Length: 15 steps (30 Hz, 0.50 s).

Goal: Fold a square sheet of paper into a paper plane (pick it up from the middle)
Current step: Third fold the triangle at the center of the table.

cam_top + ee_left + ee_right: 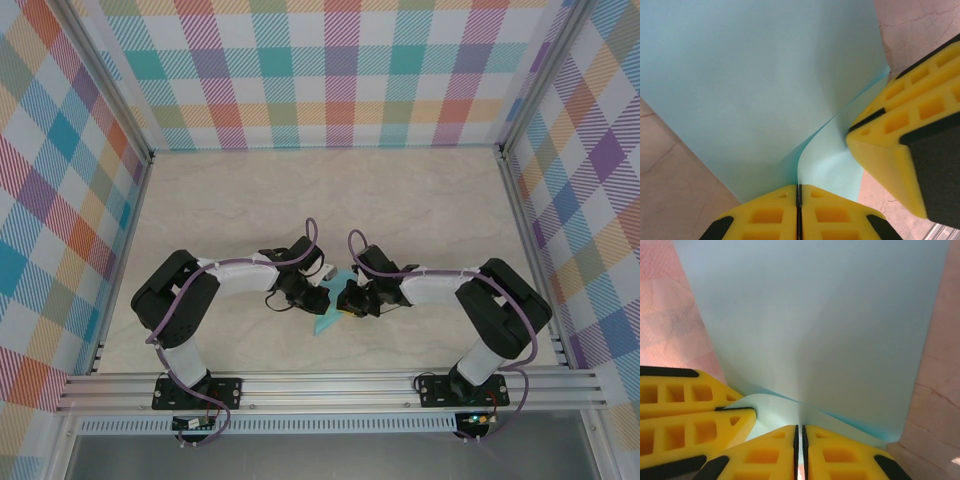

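Observation:
The square sheet of paper [325,323] is turquoise and partly folded, and my left gripper holds it just above the table at the near middle. My left gripper [318,298] and right gripper [346,300] face each other, almost touching. In the left wrist view the yellow jaws of the left gripper [799,192] are shut on a curled edge of the sheet [750,85], with the right gripper's fingers [900,130] close by on the right. In the right wrist view the right gripper's fingers are slightly apart by the folded flap, with nothing pinched between them. The left gripper's fingers [685,407] grip the paper at lower left.
The marble-patterned table [320,190] stretches away behind the grippers. Checkered walls [60,180] close in the left, right and back sides. An aluminium rail [330,390] carrying both arm bases runs along the near edge.

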Each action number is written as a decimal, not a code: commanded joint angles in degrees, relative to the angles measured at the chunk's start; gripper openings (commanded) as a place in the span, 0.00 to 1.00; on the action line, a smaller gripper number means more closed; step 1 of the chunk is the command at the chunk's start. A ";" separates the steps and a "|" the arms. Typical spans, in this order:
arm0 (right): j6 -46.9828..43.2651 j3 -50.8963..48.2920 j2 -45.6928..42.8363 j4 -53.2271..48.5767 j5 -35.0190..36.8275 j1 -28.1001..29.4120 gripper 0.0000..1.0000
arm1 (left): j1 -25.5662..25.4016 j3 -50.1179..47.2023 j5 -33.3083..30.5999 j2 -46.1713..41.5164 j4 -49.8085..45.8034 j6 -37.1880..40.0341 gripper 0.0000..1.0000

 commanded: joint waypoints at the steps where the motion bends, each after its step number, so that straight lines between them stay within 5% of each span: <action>1: -0.66 -0.20 -3.48 -1.76 1.27 -0.20 0.14 | 0.43 0.39 -2.85 1.59 -2.42 1.24 0.09; 15: -1.67 -0.96 1.58 -2.91 2.73 -2.21 0.15 | 0.43 0.19 -2.58 1.59 -2.36 1.49 0.09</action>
